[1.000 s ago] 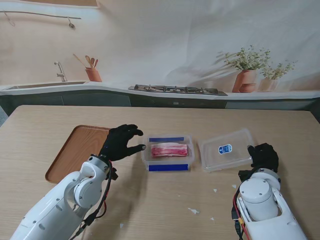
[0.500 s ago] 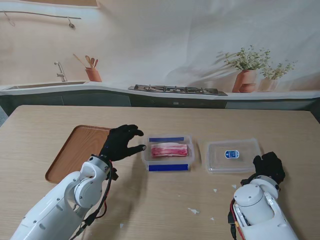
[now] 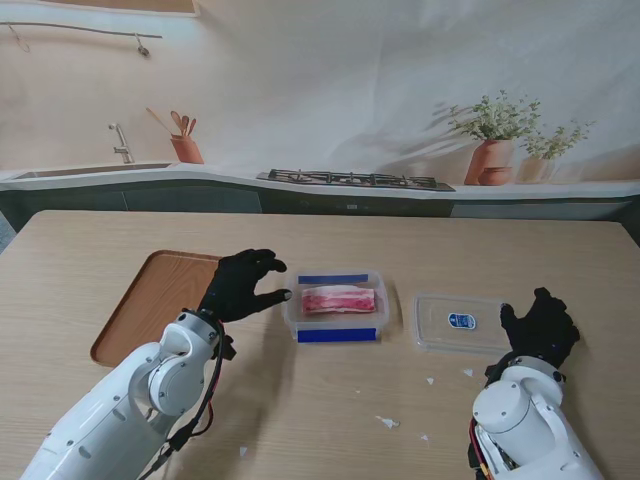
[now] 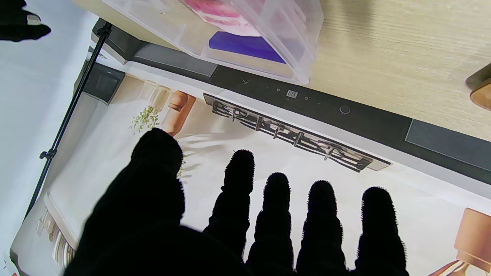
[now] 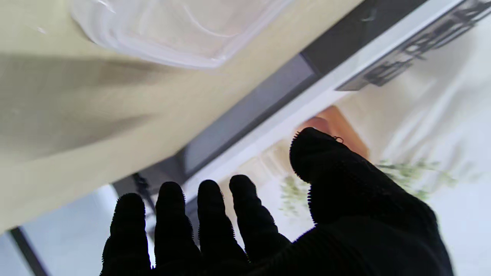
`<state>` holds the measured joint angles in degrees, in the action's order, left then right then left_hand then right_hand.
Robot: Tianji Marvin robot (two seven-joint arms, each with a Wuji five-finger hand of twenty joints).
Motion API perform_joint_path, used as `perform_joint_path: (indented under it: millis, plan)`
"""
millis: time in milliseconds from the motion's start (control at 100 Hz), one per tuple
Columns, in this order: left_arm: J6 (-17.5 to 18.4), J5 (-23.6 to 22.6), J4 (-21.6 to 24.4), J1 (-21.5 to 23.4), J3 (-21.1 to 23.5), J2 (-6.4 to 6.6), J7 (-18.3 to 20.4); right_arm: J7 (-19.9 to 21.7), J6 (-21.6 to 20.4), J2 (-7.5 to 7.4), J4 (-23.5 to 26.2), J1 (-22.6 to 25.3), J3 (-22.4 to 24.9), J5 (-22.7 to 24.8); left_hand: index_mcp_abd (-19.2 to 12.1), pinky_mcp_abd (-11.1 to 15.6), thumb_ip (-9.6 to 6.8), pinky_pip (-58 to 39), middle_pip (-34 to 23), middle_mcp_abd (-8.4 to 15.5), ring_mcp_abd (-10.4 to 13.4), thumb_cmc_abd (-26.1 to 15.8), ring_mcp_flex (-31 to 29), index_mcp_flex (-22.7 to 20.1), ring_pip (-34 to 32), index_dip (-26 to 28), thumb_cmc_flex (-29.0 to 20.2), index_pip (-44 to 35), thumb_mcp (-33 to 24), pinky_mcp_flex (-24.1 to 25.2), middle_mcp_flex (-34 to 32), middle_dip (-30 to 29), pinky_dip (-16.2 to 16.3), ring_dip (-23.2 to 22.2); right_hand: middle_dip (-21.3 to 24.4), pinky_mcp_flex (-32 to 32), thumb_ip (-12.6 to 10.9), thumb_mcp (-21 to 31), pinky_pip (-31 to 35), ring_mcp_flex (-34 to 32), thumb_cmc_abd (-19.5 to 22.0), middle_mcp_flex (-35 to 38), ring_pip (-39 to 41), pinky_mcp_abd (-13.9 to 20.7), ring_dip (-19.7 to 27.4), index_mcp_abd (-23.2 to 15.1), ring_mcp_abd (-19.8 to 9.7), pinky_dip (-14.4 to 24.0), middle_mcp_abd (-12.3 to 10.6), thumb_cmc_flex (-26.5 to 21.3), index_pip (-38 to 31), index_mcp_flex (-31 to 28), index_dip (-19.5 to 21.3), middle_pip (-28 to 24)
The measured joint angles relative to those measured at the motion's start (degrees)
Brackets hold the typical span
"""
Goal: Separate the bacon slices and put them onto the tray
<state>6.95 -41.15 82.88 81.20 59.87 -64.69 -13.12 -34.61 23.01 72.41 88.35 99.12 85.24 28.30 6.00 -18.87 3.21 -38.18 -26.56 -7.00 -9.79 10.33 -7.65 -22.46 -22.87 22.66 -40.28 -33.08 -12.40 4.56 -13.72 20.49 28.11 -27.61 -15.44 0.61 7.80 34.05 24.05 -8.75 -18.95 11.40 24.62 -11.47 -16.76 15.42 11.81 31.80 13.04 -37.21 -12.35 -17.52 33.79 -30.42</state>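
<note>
Both hands empty, fingers spread. My left hand [image 3: 243, 284] hovers just left of the clear plastic tub [image 3: 338, 318] mid-table holding the stacked pink bacon slices [image 3: 339, 299]. Right hand [image 3: 541, 326] sits beside the clear flat lid [image 3: 461, 321]. Risks: light tub skids when I pinch; slices lift clumped; the brown wooden tray [image 3: 140, 305] near the left edge means a long, floppy carry.

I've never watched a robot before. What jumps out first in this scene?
Probably the pink bacon in a clear plastic container at the middle of the table, with its lid lying flat to the right. Two black-gloved hands flank them: the left hand open beside the container, the right hand open just past the lid. An empty wooden tray waits on the far left.
</note>
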Motion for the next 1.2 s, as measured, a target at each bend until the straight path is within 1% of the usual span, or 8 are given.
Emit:
perform_joint_path:
  millis: [100,250,340,480,620,730,900,1200]
  plan:
    - [0.0,0.0,0.0,0.0,0.1,0.01,0.0,0.5,-5.5,-0.90,0.7,0.9,0.1,2.5,0.0,0.0,0.00,1.9,0.0,0.0,0.0,0.0,0.0,0.0,0.0,0.0,0.0,0.0,0.0,0.1,0.0,0.0,-0.8,0.0,0.7,0.4,0.0,-0.6,-2.1,0.0,0.0,0.0,-1.3,0.7,0.5,-2.0,-0.7,2.0,-0.7,0.6,0.5,0.3,-0.1,1.9]
    - [0.1,0.0,0.0,0.0,0.2,0.01,0.1,5.2,-6.8,-2.64,4.5,2.7,0.5,8.9,0.0,0.0,-0.01,4.8,0.0,0.0,0.0,0.0,0.0,0.0,0.0,0.0,0.0,0.0,0.0,0.1,0.0,0.0,-1.2,0.0,1.2,0.6,0.0,-0.6,-2.3,0.0,-0.1,0.0,-1.9,0.8,0.8,-5.2,-0.7,2.4,-1.5,0.6,-0.3,-0.6,-0.1,3.2]
    - [0.1,0.0,0.0,0.0,0.3,0.03,0.4,5.8,-10.2,-3.65,5.8,3.3,0.6,10.8,0.0,0.0,-0.01,4.9,0.0,0.0,0.0,0.0,0.0,0.0,0.0,0.0,0.0,0.0,0.0,0.1,0.0,0.0,-1.2,0.0,1.2,0.6,0.0,-0.6,-2.5,0.0,-0.2,0.0,-1.9,0.8,0.8,-5.7,-0.8,2.6,-2.1,0.6,-2.3,-0.6,-0.6,3.2]
    - [0.2,0.0,0.1,0.1,0.4,0.08,1.0,7.2,-14.7,-4.35,8.2,3.7,0.5,9.2,0.0,0.0,0.00,5.6,0.0,0.0,0.0,0.0,0.0,0.1,0.0,0.0,0.0,0.5,0.0,0.1,0.0,0.0,-1.3,0.0,-2.2,-1.6,0.0,0.4,-2.7,-0.1,-0.2,0.0,0.3,0.7,0.1,-5.7,-0.8,3.3,-2.1,0.6,-5.3,-1.4,-1.4,-5.0]
    - [0.8,0.0,0.2,0.2,1.0,0.30,3.0,15.7,-19.5,-5.88,10.9,3.8,0.5,15.5,0.0,0.0,-0.01,7.0,0.1,0.0,0.0,0.0,0.0,0.7,0.0,-0.5,0.0,1.4,0.0,0.1,0.0,0.0,-1.3,0.0,-3.9,-6.5,0.0,2.3,-2.5,-4.9,-0.3,1.6,4.3,0.7,-1.3,-5.7,-0.5,3.9,-2.1,-0.8,-7.2,-4.6,-2.0,-10.7]
    - [1.0,0.0,0.3,0.3,1.6,0.71,5.7,22.1,-23.0,-7.73,13.3,3.2,-0.6,15.7,1.5,0.0,-0.01,8.5,1.5,0.0,0.0,1.1,0.0,1.5,1.4,-2.3,0.1,5.0,-0.1,0.1,0.0,-1.2,-1.3,1.4,-4.1,-10.0,0.0,3.0,-2.1,-7.5,-0.2,4.6,5.8,0.6,-2.2,-5.7,0.6,3.9,-2.0,-1.6,-8.0,-7.7,-2.1,-12.0]
    - [-0.2,0.8,0.3,0.1,1.6,1.42,9.4,28.7,-24.5,-9.57,13.7,-2.7,-6.2,14.6,2.4,0.0,-0.01,11.4,6.0,0.0,0.8,3.8,0.6,2.9,6.0,-5.8,0.5,8.7,-2.5,0.1,0.0,-3.9,-1.5,3.5,-4.2,-12.0,0.0,4.0,-2.1,-9.2,-0.2,6.8,6.7,0.5,-2.7,-5.7,0.7,3.9,-1.9,-2.3,-9.5,-9.8,-2.1,-12.1]
    - [-0.6,0.6,-1.7,-1.4,0.6,1.81,10.5,37.3,-21.3,-10.50,8.1,-18.1,-21.0,9.7,2.5,0.0,-0.01,11.4,9.9,0.0,2.2,5.7,1.5,4.3,9.5,-6.9,0.6,10.2,-5.3,0.1,0.6,-6.2,-1.1,4.2,-4.5,-14.4,0.0,4.7,-0.8,-12.1,-0.1,10.4,8.1,-0.2,-3.0,-5.7,1.2,3.8,-1.9,-2.3,-10.4,-12.2,-2.1,-12.4]
